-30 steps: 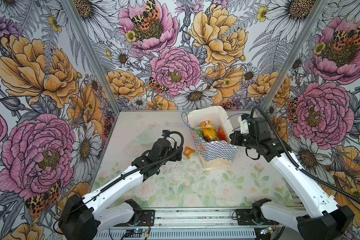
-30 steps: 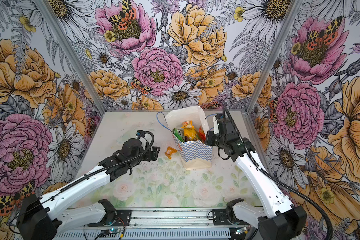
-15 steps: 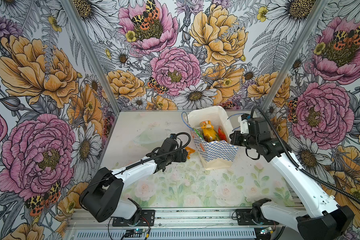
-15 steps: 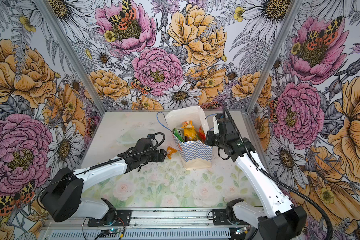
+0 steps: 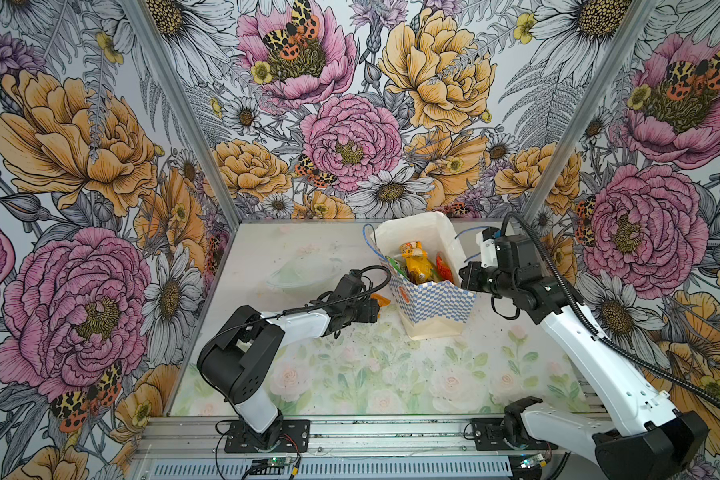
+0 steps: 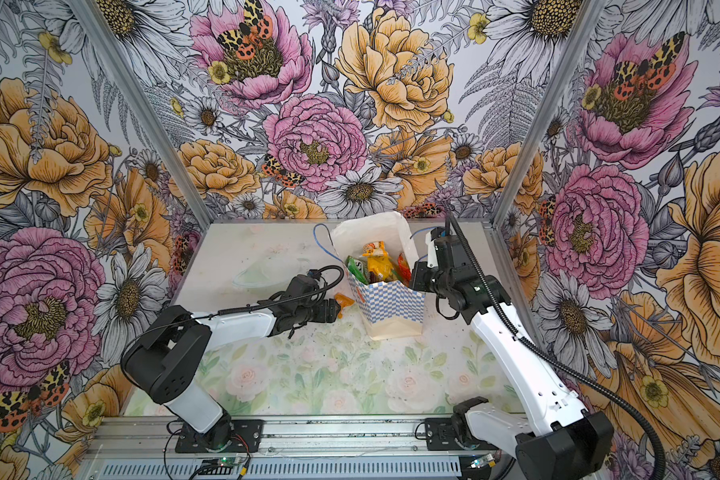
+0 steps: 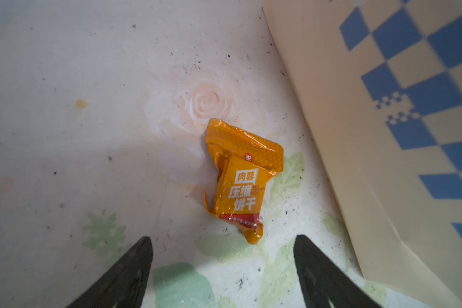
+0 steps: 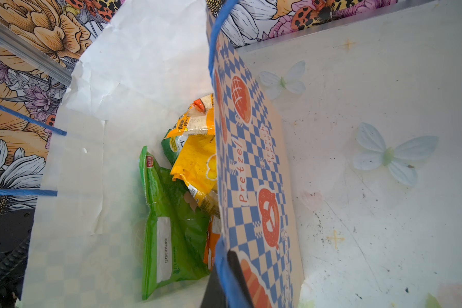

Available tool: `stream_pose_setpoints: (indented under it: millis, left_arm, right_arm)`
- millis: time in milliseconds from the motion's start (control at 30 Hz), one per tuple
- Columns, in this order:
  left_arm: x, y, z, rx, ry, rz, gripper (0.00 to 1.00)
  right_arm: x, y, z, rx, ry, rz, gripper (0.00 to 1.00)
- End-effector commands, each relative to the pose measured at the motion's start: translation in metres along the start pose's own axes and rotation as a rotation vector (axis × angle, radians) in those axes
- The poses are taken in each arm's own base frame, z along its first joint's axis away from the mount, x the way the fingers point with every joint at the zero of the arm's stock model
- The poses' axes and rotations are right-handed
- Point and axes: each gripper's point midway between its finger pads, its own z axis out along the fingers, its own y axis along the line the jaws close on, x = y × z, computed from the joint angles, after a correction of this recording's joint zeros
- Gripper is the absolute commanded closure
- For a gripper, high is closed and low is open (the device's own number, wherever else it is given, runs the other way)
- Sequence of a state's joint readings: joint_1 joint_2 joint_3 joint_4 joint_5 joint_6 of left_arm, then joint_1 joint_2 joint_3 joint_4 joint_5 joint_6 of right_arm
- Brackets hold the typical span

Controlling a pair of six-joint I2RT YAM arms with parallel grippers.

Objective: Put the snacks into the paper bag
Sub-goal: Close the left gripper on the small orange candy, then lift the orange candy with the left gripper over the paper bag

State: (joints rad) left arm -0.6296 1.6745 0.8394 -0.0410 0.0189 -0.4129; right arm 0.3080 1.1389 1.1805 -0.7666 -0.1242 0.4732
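A small orange snack packet [image 7: 240, 184] lies flat on the table beside the paper bag [image 7: 384, 106]; it shows in both top views [image 5: 381, 300] [image 6: 344, 300]. My left gripper [image 7: 222, 240] is open and low over the table, with the packet's near end just beyond its fingertips and nothing between them. The paper bag [image 5: 433, 303] stands upright with its mouth open. Inside it are a green packet [image 8: 171, 226], a yellow one [image 8: 198, 165] and others. My right gripper [image 8: 224, 266] is shut on the bag's right wall at the rim [image 5: 464, 276].
A pale printed shape shows on the table behind the left arm. Flowered walls close in the table on three sides. The bag's blue cord handles [image 5: 368, 241] hang out at its rim.
My left arm has dropped and reached right toward the orange packet, and its jaws have narrowed a little. The right gripper and the bag have not moved.
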Motion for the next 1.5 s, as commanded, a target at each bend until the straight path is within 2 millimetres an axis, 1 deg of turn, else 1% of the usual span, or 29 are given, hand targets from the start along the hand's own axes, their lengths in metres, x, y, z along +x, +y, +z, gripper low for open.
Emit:
stream_pose_setpoints:
  millis: [0, 67, 200, 267, 333, 367, 567, 733, 900, 1100, 1167, 1200, 1267, 1300, 1467]
  left_arm:
    - [-0.018, -0.018, 0.007, 0.034, -0.053, 0.023, 0.19]
    - [-0.019, -0.021, 0.013, 0.021, -0.049, 0.032, 0.24]
    - [-0.017, -0.026, 0.023, -0.032, -0.033, 0.075, 0.30]
    - [-0.017, -0.023, 0.025, -0.080, -0.025, 0.085, 0.34]
    - [-0.019, -0.022, 0.025, -0.092, -0.024, 0.076, 0.39]
    - [-0.008, -0.016, 0.034, -0.113, 0.004, 0.076, 0.41]
    - [-0.003, -0.007, 0.039, -0.157, 0.029, 0.077, 0.51]
    - [0.000, 0.005, 0.040, -0.202, 0.048, 0.063, 0.61]
    - [-0.001, 0.006, 0.035, -0.194, 0.032, 0.053, 0.65]
    - [-0.002, 0.006, 0.030, -0.186, 0.013, 0.043, 0.67]
    - [0.002, 0.010, 0.031, -0.189, 0.015, 0.035, 0.67]
    - [-0.007, 0.006, 0.022, -0.171, -0.015, 0.025, 0.67]
    - [-0.008, 0.006, 0.016, -0.159, -0.038, 0.006, 0.70]
    - [-0.010, 0.007, 0.010, -0.156, -0.067, -0.010, 0.70]
    - [-0.012, 0.007, -0.030, -0.093, -0.185, -0.104, 0.72]
  right_arm:
    - [-0.014, 0.006, -0.012, -0.023, -0.073, -0.014, 1.00]
    - [-0.014, 0.006, -0.012, -0.024, -0.072, -0.013, 1.00]
    - [-0.014, 0.006, -0.013, -0.024, -0.072, -0.016, 1.00]
    - [-0.014, 0.006, -0.013, -0.026, -0.073, -0.017, 1.00]
    - [-0.015, 0.006, -0.013, -0.025, -0.074, -0.016, 1.00]
    - [-0.015, 0.006, -0.013, -0.026, -0.075, -0.016, 1.00]
    - [-0.014, 0.006, -0.012, -0.028, -0.068, -0.016, 1.00]
    - [-0.014, 0.006, -0.013, -0.029, -0.073, -0.016, 1.00]
    - [-0.015, 0.006, -0.014, -0.030, -0.074, -0.015, 1.00]
    - [-0.015, 0.007, -0.014, -0.034, -0.073, -0.013, 1.00]
    - [-0.015, 0.007, -0.014, -0.030, -0.073, -0.015, 1.00]
    - [-0.014, 0.007, -0.015, -0.030, -0.072, -0.015, 1.00]
    - [-0.015, 0.007, -0.015, -0.029, -0.072, -0.014, 1.00]
    - [-0.014, 0.007, -0.015, -0.029, -0.070, -0.015, 1.00]
    - [-0.013, 0.006, -0.015, -0.028, -0.066, -0.014, 1.00]
